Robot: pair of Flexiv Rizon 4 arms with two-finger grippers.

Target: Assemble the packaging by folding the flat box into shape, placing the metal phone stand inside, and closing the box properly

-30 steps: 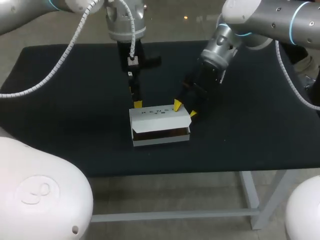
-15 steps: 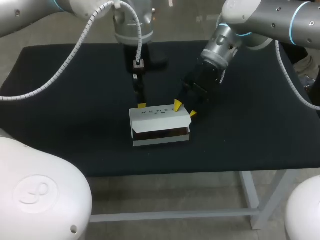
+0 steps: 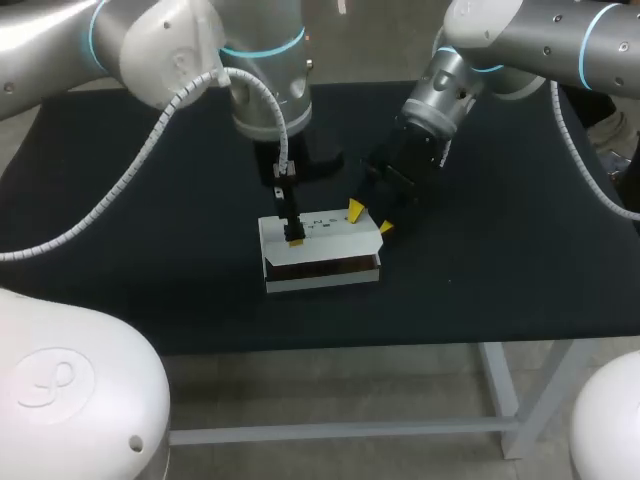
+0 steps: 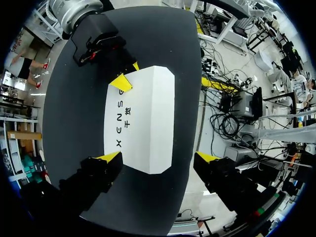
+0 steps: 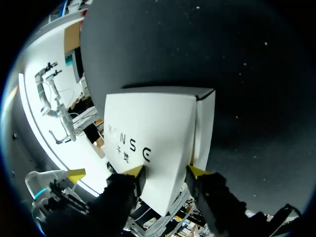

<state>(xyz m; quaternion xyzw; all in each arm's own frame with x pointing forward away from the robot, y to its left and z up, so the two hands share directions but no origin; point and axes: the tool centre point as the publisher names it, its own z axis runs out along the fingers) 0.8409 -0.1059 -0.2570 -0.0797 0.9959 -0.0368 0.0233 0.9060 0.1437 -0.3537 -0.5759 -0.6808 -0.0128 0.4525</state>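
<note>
Left arm descends steeply from the far left; left end effector hangs over the box lid, fingers apart (earlier it stood beyond the far edge). Right end effector sits at the box's far right corner, the corner between its part-open fingers. The box lies mid-bench, near side ajar, contents hidden.
</note>
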